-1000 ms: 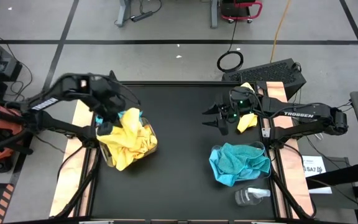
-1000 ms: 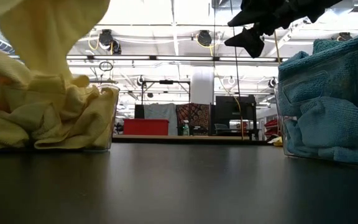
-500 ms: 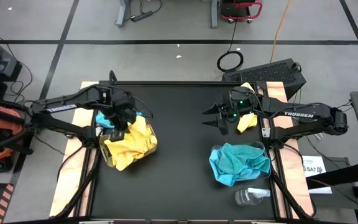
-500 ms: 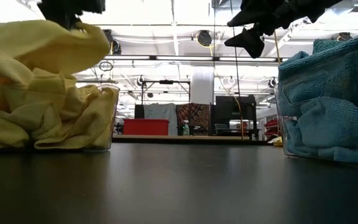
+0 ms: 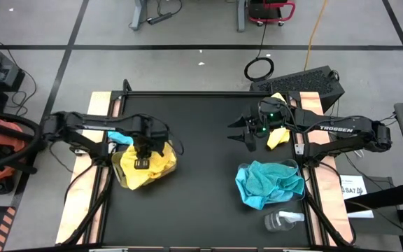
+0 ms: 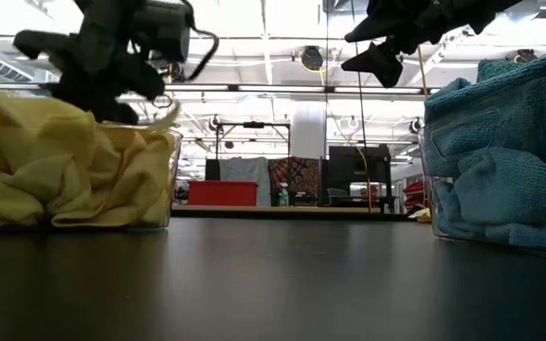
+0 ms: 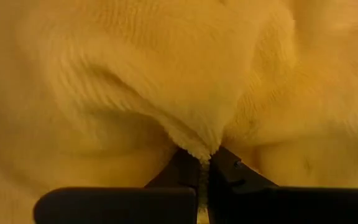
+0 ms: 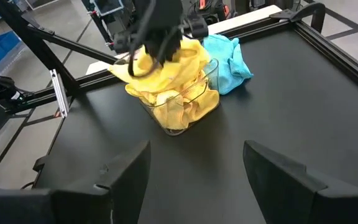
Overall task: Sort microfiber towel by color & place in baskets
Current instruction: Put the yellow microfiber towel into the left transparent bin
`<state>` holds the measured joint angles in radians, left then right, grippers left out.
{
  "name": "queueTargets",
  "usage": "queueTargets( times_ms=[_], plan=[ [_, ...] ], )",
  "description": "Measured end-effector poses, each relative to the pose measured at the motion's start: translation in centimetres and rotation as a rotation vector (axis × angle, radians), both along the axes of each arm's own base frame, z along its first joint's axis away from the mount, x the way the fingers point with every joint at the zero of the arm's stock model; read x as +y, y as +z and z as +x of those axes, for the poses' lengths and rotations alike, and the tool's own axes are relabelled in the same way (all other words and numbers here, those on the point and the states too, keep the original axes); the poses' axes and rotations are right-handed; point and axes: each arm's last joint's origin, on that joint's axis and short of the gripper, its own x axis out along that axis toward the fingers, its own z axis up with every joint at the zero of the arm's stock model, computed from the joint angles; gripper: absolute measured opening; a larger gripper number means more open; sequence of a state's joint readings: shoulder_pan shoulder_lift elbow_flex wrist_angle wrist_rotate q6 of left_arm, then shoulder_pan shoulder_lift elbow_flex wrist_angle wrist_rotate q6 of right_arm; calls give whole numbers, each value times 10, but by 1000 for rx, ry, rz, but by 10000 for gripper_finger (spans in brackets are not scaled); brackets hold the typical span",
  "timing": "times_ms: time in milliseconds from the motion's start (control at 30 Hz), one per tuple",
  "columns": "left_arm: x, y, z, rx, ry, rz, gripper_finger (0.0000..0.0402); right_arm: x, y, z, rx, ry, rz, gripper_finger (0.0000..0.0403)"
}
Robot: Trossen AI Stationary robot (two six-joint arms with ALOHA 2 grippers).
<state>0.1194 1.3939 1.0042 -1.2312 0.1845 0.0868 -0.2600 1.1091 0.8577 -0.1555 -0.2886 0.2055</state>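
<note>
Yellow towels (image 5: 147, 162) fill your left basket (image 5: 165, 166) on the tabletop (image 5: 201, 189); the left gripper (image 5: 143, 152) presses into them. Low view: turquoise towels (image 6: 505, 152) heap the right basket (image 6: 444, 204). Left wrist: jaws pinch yellow cloth. Right wrist: right gripper (image 8: 194, 168) hangs with jaws spread; a turquoise towel (image 8: 227, 55) lies beside the yellow basket.

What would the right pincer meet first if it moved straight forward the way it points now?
Probably bare table first. Farther along, the open right pincer faces the basket of yellow towels, where the left pincer sits; depth is unclear.
</note>
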Motion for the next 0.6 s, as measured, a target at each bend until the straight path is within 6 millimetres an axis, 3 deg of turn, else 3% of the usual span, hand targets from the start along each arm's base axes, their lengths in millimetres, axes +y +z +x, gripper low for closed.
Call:
queueTargets(
  times_ms=[433,600],
  plan=[
    [-3,-45,29,-1,-33,29,9,-2,-2,1,9,7,-28,249],
    [-3,-46,29,7,-38,36,55,-5,-6,-2,57,-2,-31,249]
  ],
)
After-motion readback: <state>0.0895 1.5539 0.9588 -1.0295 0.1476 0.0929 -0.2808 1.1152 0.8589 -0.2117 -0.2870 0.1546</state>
